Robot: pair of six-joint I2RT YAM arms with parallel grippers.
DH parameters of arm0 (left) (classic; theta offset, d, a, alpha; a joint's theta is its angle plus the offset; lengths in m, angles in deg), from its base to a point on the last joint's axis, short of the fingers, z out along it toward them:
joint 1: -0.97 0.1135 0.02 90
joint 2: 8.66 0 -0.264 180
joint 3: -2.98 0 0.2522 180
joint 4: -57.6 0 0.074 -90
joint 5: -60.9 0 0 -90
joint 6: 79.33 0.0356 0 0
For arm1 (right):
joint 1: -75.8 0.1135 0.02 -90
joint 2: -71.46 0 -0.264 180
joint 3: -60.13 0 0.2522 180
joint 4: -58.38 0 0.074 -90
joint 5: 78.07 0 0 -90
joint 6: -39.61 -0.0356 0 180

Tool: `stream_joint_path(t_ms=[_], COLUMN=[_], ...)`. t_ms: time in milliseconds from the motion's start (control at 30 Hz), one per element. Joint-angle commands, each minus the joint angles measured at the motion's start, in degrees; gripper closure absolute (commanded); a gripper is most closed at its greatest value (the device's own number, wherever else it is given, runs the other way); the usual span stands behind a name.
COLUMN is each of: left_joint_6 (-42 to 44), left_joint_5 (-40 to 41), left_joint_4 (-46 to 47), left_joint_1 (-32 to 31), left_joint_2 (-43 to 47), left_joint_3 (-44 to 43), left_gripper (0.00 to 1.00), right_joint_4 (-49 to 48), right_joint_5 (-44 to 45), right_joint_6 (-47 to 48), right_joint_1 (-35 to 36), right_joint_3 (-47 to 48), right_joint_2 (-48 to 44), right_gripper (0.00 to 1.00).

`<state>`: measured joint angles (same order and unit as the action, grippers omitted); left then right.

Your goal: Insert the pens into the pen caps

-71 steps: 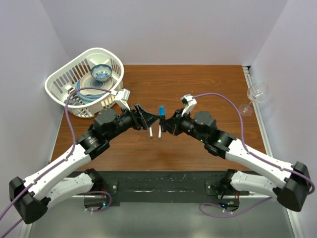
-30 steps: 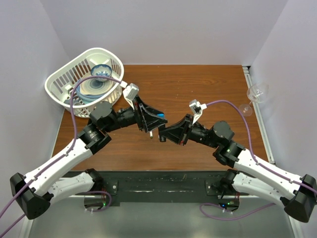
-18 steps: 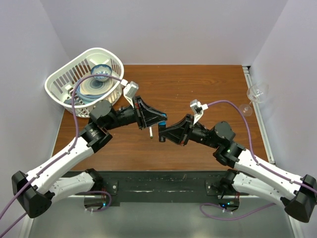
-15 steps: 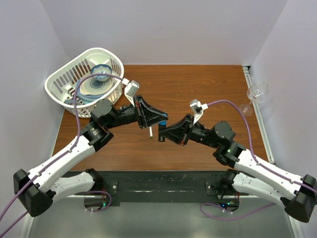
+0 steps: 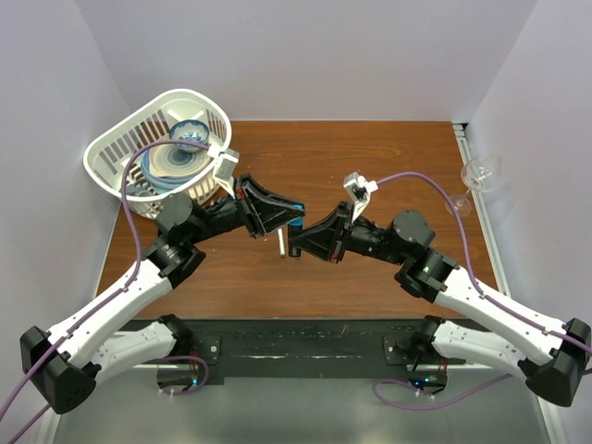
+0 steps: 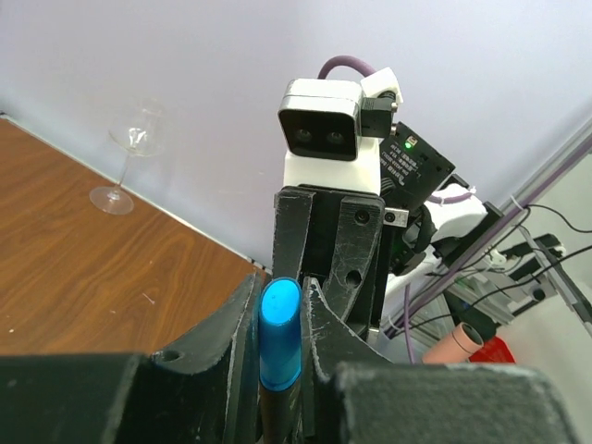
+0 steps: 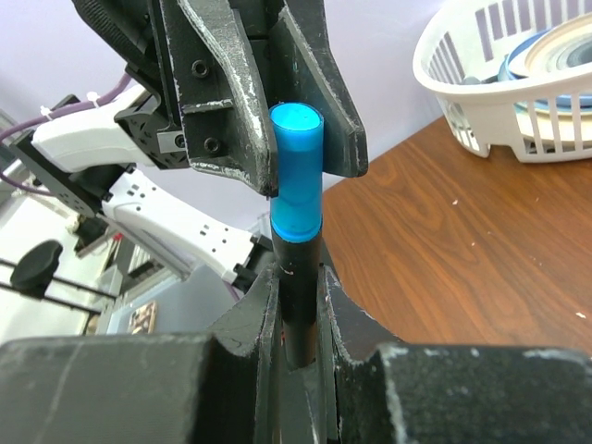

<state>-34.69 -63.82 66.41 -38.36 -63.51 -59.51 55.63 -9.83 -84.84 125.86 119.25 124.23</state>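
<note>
Blue cylindrical plastic cap (image 7: 296, 171) seen seated on end of slim dark pen (image 7: 298, 319), held above brown wooden tbl (image 5: 370, 157). Pen clamped by R gripper (image 7: 297, 277); cap pinched by L gripper (image 6: 279, 301).

Pale lilac walls (image 5: 314, 55), brown wooden table (image 5: 388, 166), soft even light

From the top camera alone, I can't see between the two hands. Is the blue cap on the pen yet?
Observer: Right wrist view: the blue cap sits over the end of the pen, its rim against the dark barrel.
Operator: Who holds what?
Observer: The right hand clamps the barrel; the left hand pinches the cap.
Operator: Straight?
Observer: Cap and barrel run in one line; whether it is fully seated, I cannot tell.
</note>
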Motion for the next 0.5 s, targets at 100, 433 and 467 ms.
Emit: stream_joint_path(t_ms=[100,433,467], left_joint_6=[2.39,-2.00,-2.44], left_joint_5=[-14.67,-18.01,-18.19], left_joint_4=[-11.14,-4.99,-4.64], left_joint_1=[-2.59,-2.77,-2.77], left_joint_2=[2.47,3.70,3.70], left_joint_3=[4.69,10.49,11.02], left_gripper=[1.00,1.00,1.00], right_joint_4=[-10.99,-12.58,-13.71], right_joint_5=[5.68,4.53,4.36], right_joint_6=[-2.80,-3.07,-3.16], right_joint_1=[-7.43,-9.72,-10.07], right_joint_3=[9.48,12.64,12.64], right_joint_2=[2.86,6.55,6.81], right_gripper=[1.00,1.00,1.00])
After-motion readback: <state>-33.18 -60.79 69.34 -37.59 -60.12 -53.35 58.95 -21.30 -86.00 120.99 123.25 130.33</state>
